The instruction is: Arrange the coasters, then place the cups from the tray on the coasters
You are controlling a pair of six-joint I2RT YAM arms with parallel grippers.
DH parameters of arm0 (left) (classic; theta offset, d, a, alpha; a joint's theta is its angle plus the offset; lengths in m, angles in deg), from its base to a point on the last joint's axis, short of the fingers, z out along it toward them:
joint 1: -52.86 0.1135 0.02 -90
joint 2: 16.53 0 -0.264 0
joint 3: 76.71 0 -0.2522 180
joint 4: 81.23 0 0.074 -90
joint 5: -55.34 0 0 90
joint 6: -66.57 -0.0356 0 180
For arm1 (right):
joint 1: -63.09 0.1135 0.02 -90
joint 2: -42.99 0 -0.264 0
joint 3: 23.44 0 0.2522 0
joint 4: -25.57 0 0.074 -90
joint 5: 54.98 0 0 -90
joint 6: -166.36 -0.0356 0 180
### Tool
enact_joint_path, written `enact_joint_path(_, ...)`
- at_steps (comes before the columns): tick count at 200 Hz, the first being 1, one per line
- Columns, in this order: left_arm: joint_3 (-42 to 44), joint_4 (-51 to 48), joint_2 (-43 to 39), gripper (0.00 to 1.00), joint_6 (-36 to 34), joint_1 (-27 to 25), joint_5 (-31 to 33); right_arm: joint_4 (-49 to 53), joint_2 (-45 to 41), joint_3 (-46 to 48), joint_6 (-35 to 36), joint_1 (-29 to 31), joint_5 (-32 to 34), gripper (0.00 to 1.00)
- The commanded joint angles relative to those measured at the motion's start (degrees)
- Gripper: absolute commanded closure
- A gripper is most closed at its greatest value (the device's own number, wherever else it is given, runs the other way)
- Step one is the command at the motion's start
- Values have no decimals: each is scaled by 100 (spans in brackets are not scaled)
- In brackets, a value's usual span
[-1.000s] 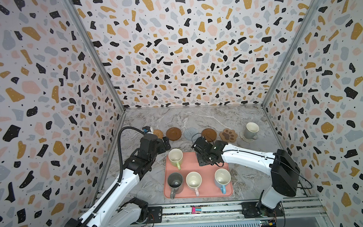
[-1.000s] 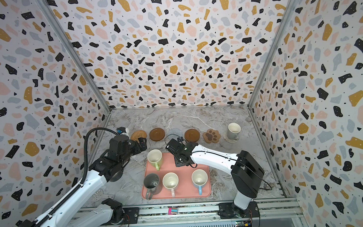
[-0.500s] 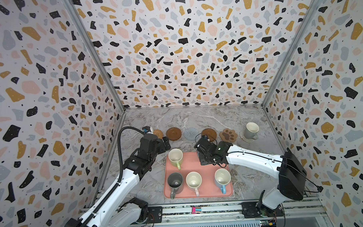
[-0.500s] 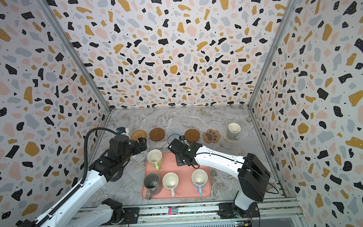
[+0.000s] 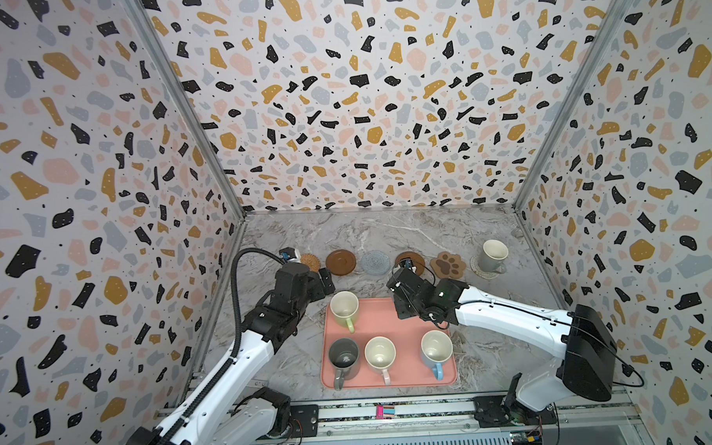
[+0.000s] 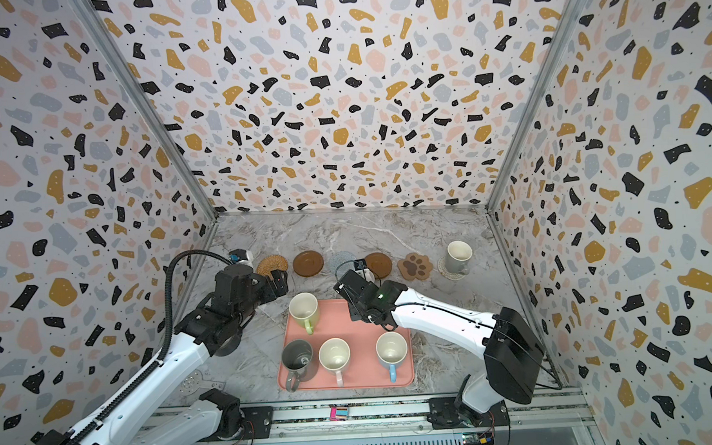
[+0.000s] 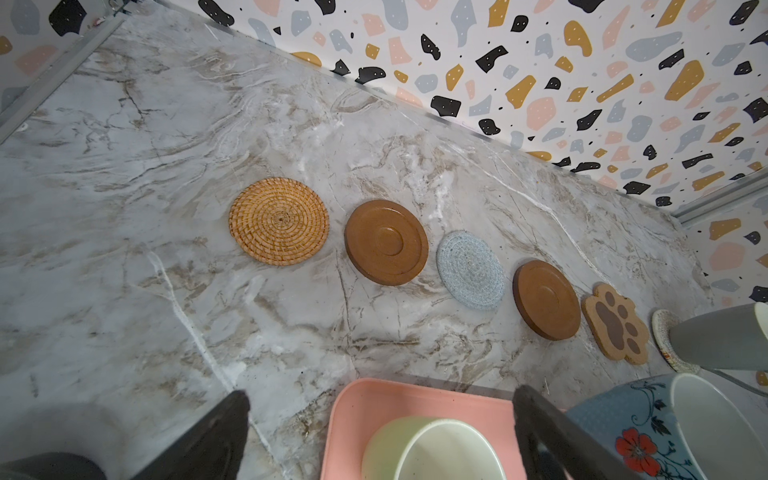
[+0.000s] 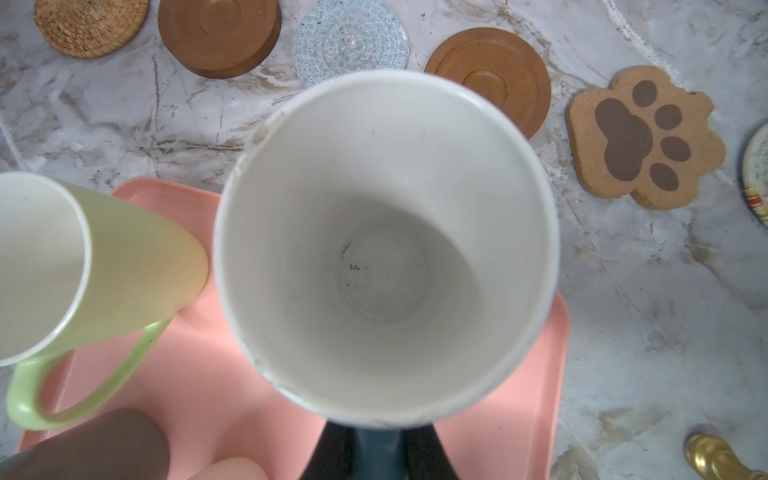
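Six coasters lie in a row at the back: tan woven (image 5: 311,261), brown disc (image 5: 340,262), blue-grey woven (image 5: 375,262), a second brown disc (image 5: 409,257) partly behind my right arm, paw shape (image 5: 448,264), and a cream one (image 5: 479,269) under a light grey cup (image 5: 493,255). The pink tray (image 5: 390,316) holds green (image 5: 344,307), dark grey (image 5: 344,356), pink (image 5: 380,353) and blue (image 5: 436,349) cups. My right gripper (image 8: 378,453) is shut on the handle of a blue flowered cup (image 7: 648,432) over the tray's back right. My left gripper (image 7: 380,432) hangs open to the left of the green cup.
Patterned walls close in the marble table (image 5: 387,230) on three sides. A small gold object (image 8: 715,457) lies on the table just right of the tray. A metal rail (image 5: 393,413) runs along the front edge.
The right arm's elbow has swung outward to the right, and its gripper with the cup has shifted slightly. The left arm has stayed still.
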Motion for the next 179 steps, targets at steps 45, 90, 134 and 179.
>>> enact_joint_path(45, -74, -39, -47, 0, -30, -20, 96, -752, -588, 189, 958, -624, 482, 92)
enact_joint_path(90, -101, -51, -35, 1, -19, -18, 85, -1350, -852, 463, 1476, -1096, 507, 92)
enact_joint_path(134, -102, -90, -74, 1, -10, -24, 127, -1735, -940, 620, 1839, -1444, 420, 92)
enact_joint_path(179, -106, -111, -103, 0, 3, -25, 137, -2067, -995, 802, 2057, -1715, 304, 92)
